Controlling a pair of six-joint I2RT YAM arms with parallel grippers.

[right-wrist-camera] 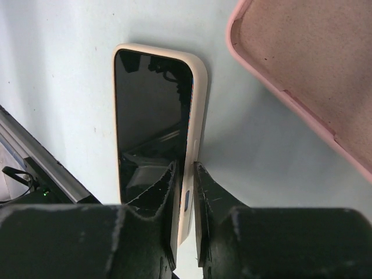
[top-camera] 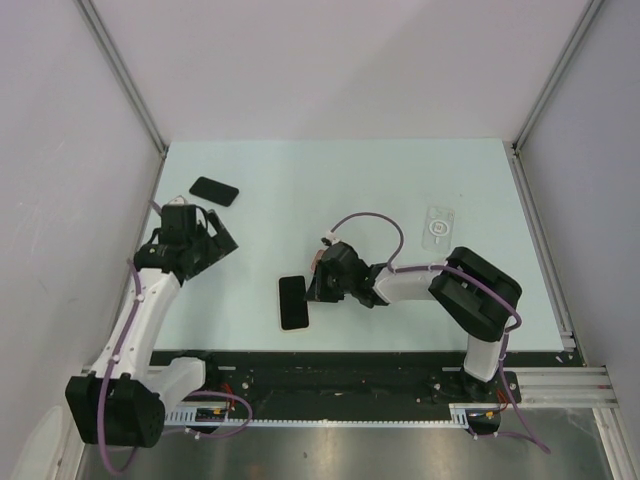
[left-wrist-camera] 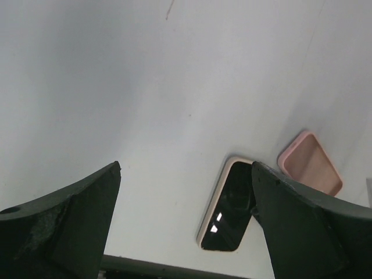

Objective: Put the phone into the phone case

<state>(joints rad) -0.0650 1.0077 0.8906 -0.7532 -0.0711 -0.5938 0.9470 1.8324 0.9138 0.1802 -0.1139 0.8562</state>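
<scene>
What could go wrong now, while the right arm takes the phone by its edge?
1. The right fingers straddle only the thin side rim of the phone; it may slip or tilt when lifted.
2. The pink case lies loose close by; a swinging phone could push it away.

pink case [right-wrist-camera: 302, 75] cropped by frame edge, near end of phone [right-wrist-camera: 152, 122] behind right tool [right-wrist-camera: 185, 174]

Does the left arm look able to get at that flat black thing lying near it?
Probably yes. The flat black thing lies on the table just beyond the left gripper, whose jaws stand open and empty. Nothing lies between, though it would need turning.
</scene>
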